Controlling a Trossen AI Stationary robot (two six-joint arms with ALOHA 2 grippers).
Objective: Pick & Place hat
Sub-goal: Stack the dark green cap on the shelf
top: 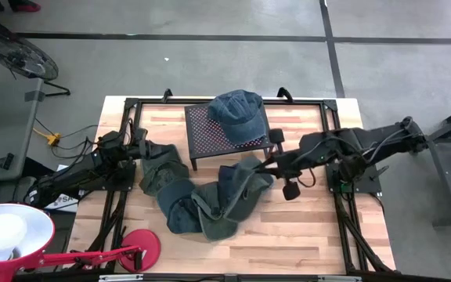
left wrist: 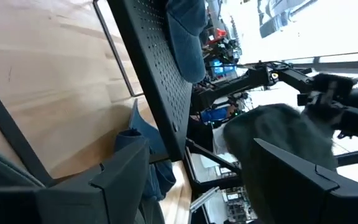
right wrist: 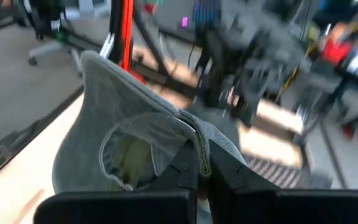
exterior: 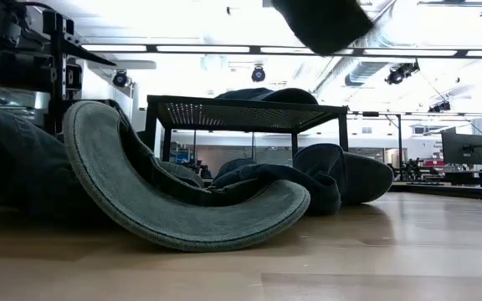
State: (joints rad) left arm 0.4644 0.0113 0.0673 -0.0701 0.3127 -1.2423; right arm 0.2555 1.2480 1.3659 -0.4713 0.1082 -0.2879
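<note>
A blue cap (top: 236, 116) rests on a black perforated stand (top: 210, 139) at the table's far middle. Several more caps lie in a pile (top: 186, 200) in front of the stand; the nearest shows its curved brim in the low view (exterior: 182, 213). My right gripper (top: 269, 165) is shut on an olive-grey cap (top: 241, 186) at the pile's right end. My left gripper (top: 142, 152) is open beside a green cap (top: 159, 171) at the pile's left end, and I cannot see it touch it. My right gripper pinches the olive-grey cap's crown edge (right wrist: 196, 144), on the side away from the brim (right wrist: 107, 81), between its two fingers. The fingers come from the table's right. The cap's open underside faces the wrist camera. Whether the cap is clear of the pile, I cannot tell.
A red desk lamp (top: 22, 235) stands at the table's near left corner. Black frame rails (top: 343, 196) run along both sides of the table. Bare wood (top: 288, 235) lies near the front right.
</note>
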